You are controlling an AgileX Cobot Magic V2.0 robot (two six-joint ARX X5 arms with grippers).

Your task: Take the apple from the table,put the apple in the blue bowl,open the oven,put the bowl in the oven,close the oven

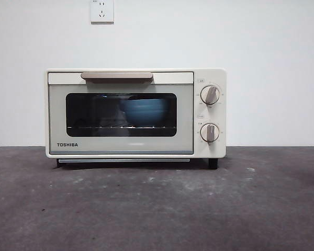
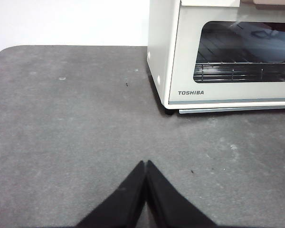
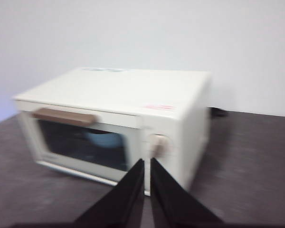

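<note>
Apple first: we cannot see it anywhere, not on the table (image 1: 157, 209) and not clearly through the glass, so we judge it sits hidden inside the blue bowl (image 1: 144, 111), which rests on the wire rack (image 1: 120, 127) behind the dark window (image 1: 121, 114) of the Toshiba oven (image 1: 136, 113). The door is flush with the cream-white front, its beige bar handle (image 1: 116, 76) lying level along the top edge, and the two round knobs (image 1: 210, 95) stand one above the other beside it. By our reading every step is finished, closing included.

What is left is to retreat cleanly. We would keep both arms clear of the handle and knobs, lift away rather than sweep across the oven's front, and check that the door shows no gap along its top edge; from the front view we see none.

Our left gripper (image 2: 146, 163) hangs low over bare table, well apart from the oven's near corner, its two black jaws pressed together tip to tip and holding nothing. Our right gripper (image 3: 147, 160) sits higher and further back, looking down at the oven's top and front from the knob side. That picture is blurred. Its jaws are nearly together with only a thin slit between them, and nothing is in them. Neither gripper touches the oven, and neither shows in the front view. A white wall socket (image 1: 102, 10) sits on the wall above the oven.
</note>
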